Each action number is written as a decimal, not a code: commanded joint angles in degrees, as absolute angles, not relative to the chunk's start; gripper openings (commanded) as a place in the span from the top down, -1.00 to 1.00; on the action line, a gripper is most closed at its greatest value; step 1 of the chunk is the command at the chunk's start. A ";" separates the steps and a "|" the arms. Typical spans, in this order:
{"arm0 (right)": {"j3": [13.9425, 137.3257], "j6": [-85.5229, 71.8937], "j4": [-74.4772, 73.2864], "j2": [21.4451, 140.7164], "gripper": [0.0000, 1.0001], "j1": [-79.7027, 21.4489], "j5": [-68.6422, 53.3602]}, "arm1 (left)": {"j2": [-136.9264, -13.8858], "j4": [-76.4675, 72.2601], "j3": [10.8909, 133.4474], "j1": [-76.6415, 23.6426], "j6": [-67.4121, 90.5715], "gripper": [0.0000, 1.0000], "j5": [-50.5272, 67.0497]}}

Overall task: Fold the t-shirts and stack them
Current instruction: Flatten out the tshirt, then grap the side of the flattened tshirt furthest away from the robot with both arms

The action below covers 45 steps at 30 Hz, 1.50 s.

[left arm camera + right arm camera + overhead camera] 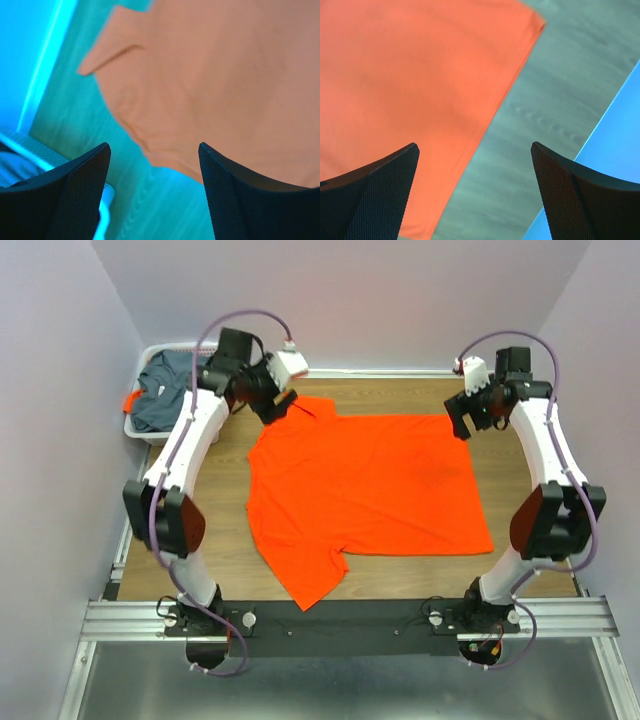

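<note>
The orange t-shirt (365,495) lies spread flat on the wooden table (225,560), one sleeve pointing to the near edge. My left gripper (277,410) hovers open above the shirt's far left sleeve, nothing between its fingers. In the left wrist view the gripper (155,150) frames bare table beside the orange t-shirt's (225,75) edge. My right gripper (462,427) hangs open over the far right corner. In the right wrist view the gripper (475,147) straddles the orange t-shirt's (410,75) hem, holding nothing. The dark grey-blue t-shirt (165,390) lies crumpled in the basket.
The white slotted basket (131,426) stands at the far left corner, against the wall. Walls close in the table at the back and on both sides. A metal rail (350,618) with both arm bases runs along the near edge.
</note>
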State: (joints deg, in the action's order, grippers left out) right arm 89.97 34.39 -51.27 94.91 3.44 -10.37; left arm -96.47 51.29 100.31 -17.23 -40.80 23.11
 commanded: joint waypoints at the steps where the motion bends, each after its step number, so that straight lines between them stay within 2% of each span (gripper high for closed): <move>1: 98.41 27.08 -46.06 103.07 -1.00 3.69 -11.78 | -107.54 46.24 111.33 -9.52 -30.25 -0.58 30.40; 3: 101.06 24.62 -43.43 105.54 -1.00 4.04 -11.69 | -112.03 41.17 116.62 -7.92 -24.64 -0.59 30.33; 8: 110.54 20.40 -39.82 114.84 -1.00 4.31 -11.08 | -118.73 30.16 121.19 -7.65 -18.82 -0.62 24.45; 13: 119.96 16.71 -38.76 123.12 -0.99 4.48 -9.06 | -131.19 30.50 133.21 -7.73 -13.64 -0.58 19.17; 19: 128.49 19.68 -38.58 132.53 -0.93 4.39 -1.26 | -135.61 26.38 132.02 -7.73 -13.98 -0.56 16.35; 21: 128.94 21.26 -38.67 133.94 -1.00 4.39 -0.35 | -136.58 25.58 132.62 -7.73 -14.06 -0.57 17.39; 25: 127.00 22.77 -38.58 135.43 -1.00 4.75 -1.41 | -141.40 25.93 137.18 -7.73 -10.74 -0.54 15.82; 30: 124.81 22.76 -38.67 136.84 -0.98 4.92 -0.53 | -143.43 27.94 136.15 -8.09 -9.23 -0.33 17.14; 34: 123.75 22.59 -38.67 137.55 -0.86 5.45 -1.23 | -144.75 30.32 134.91 -8.44 -9.76 -0.15 17.32; 36: 124.27 22.33 -38.67 138.33 -0.82 5.71 -1.41 | -145.02 30.76 134.30 -8.44 -9.58 -0.12 16.88; 45: 127.61 21.45 -38.58 142.64 -0.36 6.94 -2.98 | -146.34 33.22 133.77 -8.96 -9.84 -0.09 15.21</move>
State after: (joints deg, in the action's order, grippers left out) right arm 124.99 22.09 -38.81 139.68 6.31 -2.24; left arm -145.49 31.09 134.69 -8.49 -10.39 16.88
